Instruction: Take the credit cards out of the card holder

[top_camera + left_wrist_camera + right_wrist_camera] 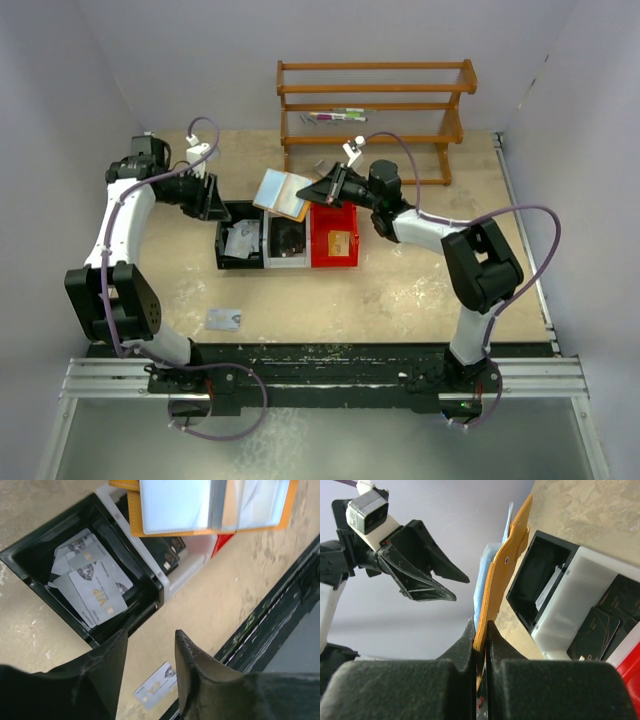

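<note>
The tan-orange card holder [283, 193] hangs open above the bins, its pale blue inside [175, 502] facing my left wrist camera. My right gripper [481, 629] is shut on its orange edge [502, 575]. Several pale grey credit cards [95, 587] lie in the black bin [20, 560]. Another grey card [155, 686] lies flat on the table near the front edge [224, 319]. My left gripper [150, 636] hovers over the black bin's back left corner, just left of the holder, open with nothing between its fingers.
A white bin [287, 262] holding dark cards [165, 555] and a red bin [335, 237] stand in a row right of the black one. A wooden rack [375, 105] stands at the back. The black base rail [280, 610] runs along the table's near edge.
</note>
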### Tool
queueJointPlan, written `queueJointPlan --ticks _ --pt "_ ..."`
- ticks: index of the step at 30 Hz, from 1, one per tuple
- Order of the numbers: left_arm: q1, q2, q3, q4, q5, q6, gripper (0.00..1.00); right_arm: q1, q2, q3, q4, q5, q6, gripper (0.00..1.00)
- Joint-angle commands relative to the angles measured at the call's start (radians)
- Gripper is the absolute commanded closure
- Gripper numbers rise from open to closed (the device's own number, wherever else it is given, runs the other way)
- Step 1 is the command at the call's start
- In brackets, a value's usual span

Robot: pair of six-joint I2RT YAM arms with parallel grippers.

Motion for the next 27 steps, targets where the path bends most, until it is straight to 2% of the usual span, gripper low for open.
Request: queueJointPlan --ticks 1,7,11,15,27 --pt "0.003 -0.041 -0.001 -0.191 0.035 0.283 0.5 0.003 -0.099 -0.045 0.054 -0.051 -0.044 1.0" --pt "0.0 -0.076 -0.005 -0.233 -0.031 0.33 0.34 0.002 -0.169 -0.081 0.058 -0.056 -0.045 1.0" --pt "0.0 -0.112 0.007 -0.25 0.009 0.315 0.19 0.005 -0.193 -0.082 0.051 -0.072 -0.043 1.0" --pt "0.0 -0.15 0.034 -0.239 0.095 0.238 0.0 0.008 -0.217 -0.077 0.036 -0.102 -0.057 1.0" --pt "0.001 -0.219 0.073 -0.137 0.377 -0.076 0.01 0.094 -0.281 -0.011 0.104 -0.276 -0.082 1.0"
